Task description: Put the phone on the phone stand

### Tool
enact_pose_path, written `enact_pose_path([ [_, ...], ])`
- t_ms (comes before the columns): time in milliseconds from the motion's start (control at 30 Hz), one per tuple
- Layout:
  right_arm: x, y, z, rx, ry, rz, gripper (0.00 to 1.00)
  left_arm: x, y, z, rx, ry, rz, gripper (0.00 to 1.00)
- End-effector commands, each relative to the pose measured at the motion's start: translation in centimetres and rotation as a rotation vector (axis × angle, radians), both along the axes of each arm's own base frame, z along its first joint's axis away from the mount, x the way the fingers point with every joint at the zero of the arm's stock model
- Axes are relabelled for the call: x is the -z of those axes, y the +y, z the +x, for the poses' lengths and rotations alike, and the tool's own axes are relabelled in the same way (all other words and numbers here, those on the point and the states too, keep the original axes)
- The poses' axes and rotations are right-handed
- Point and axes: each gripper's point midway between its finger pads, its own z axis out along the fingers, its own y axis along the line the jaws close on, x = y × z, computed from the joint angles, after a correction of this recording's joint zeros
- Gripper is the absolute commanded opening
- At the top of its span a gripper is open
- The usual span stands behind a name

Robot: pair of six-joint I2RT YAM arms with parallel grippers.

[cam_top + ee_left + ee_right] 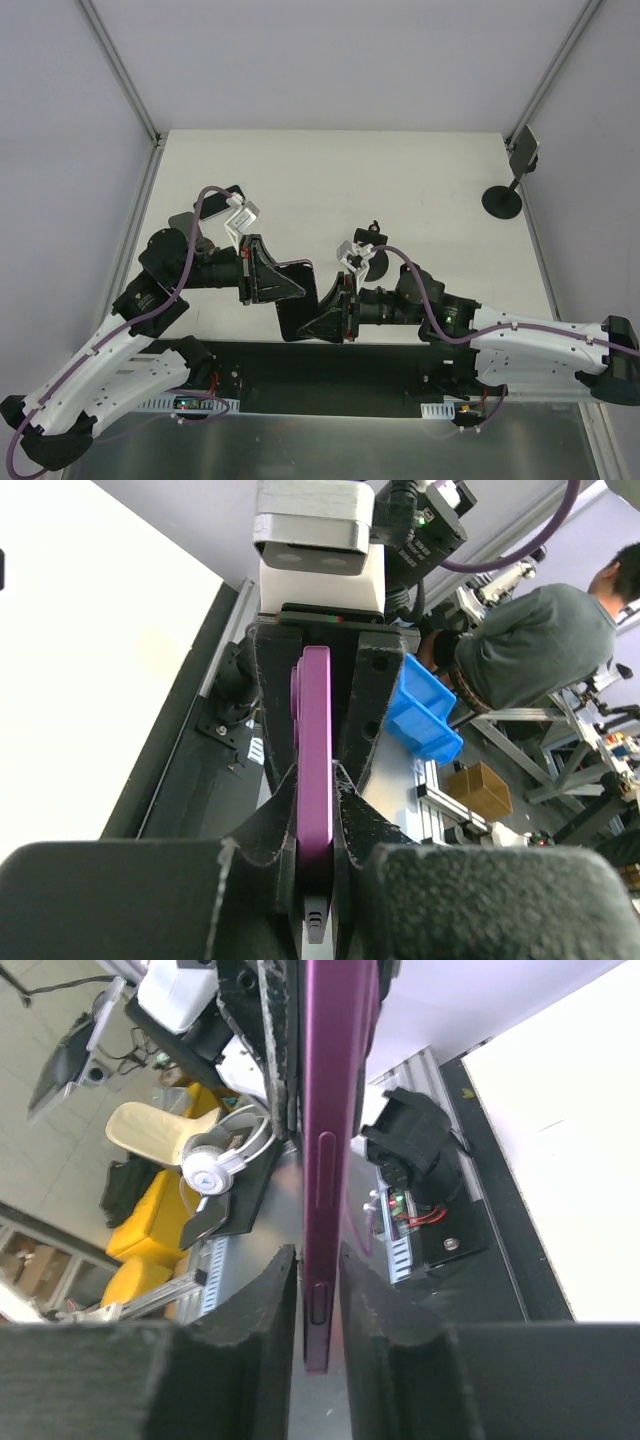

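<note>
Left hand (316, 780) clamps the one phone (314, 715), right hand (318, 1255) flanks it (grip unclear); phone stands (502, 203) apart.

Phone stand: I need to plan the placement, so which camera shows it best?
Top external: the phone stand shows whole, base, pole and head, standing far right. Neither wrist view clearly shows it.

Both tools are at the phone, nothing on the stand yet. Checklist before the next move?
1. Left tool clamped on the purple-edged flat phone: ok.
2. Right tool straddling the phone's other end: ok.
3. Right tool's grip tight enough to take over: cannot tell.
4. Black disc-base phone stand upright at the table's far right: ok.
5. Stand's clamp head ready to receive: cannot tell.
6. Phone seated on stand: not ok, held between the arms.
</note>
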Motion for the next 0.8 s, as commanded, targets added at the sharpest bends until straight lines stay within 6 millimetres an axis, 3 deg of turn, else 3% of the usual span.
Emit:
enact_pose_path([
  [0,0.6,-0.5,2.4,0.13,-0.058,-0.104,0.56,-1.5,1.0,1.2,-0.138,-0.052,-0.022,0.0],
  [67,1.7,-2.1,5.9,0.337,-0.075,-0.204,0.73,-1.0,2.3,2.7,-0.285,-0.046,0.022,0.0],
  [100,4.2,-3.6,6.8,0.402,-0.07,-0.323,0.86,-0.4,2.9,3.7,-0.357,-0.055,0.055,0.0],
  [133,4.5,-5.2,8.9,0.536,-0.087,-0.362,0.9,0.8,4.2,5.0,-0.474,-0.035,0.117,0.0],
  [200,6.9,-8.3,10.4,0.671,-0.075,-0.496,0.99,1.9,5.4,6.0,-0.551,-0.059,0.18,0.0],
  [233,7.1,-10.4,12.0,0.8,-0.092,-0.527,0.97,3.0,6.3,6.9,-0.617,-0.057,0.231,0.0],
  [300,8.1,-13.8,12.9,0.916,-0.1,-0.634,0.97,4.2,7.5,7.8,-0.69,-0.065,0.289,0.0],
  [367,7.1,-17.0,14.3,1.067,-0.082,-0.646,0.97,5.1,8.6,8.7,-0.764,-0.066,0.333,0.0],
  [400,7.6,-18.7,14.3,1.112,-0.049,-0.695,0.97,5.4,8.7,9.0,-0.774,-0.075,0.351,0.0],
  [467,7.0,-20.8,15.5,1.192,0.008,-0.726,0.98,5.4,8.9,9.8,-0.805,-0.085,0.373,0.0],
  [567,7.1,-21.6,16.4,1.199,0.023,-0.8,0.99,5.2,8.2,11.5,-0.825,-0.081,0.43,0.0],
  [700,5.1,-20.5,17.8,1.173,-0.019,-0.84,0.96,3.0,6.0,13.8,-0.806,-0.083,0.453,0.0],
  [767,5.3,-19.7,18.6,1.156,-0.05,-0.904,0.92,1.7,5.0,15.3,-0.813,-0.098,0.459,0.0],
])
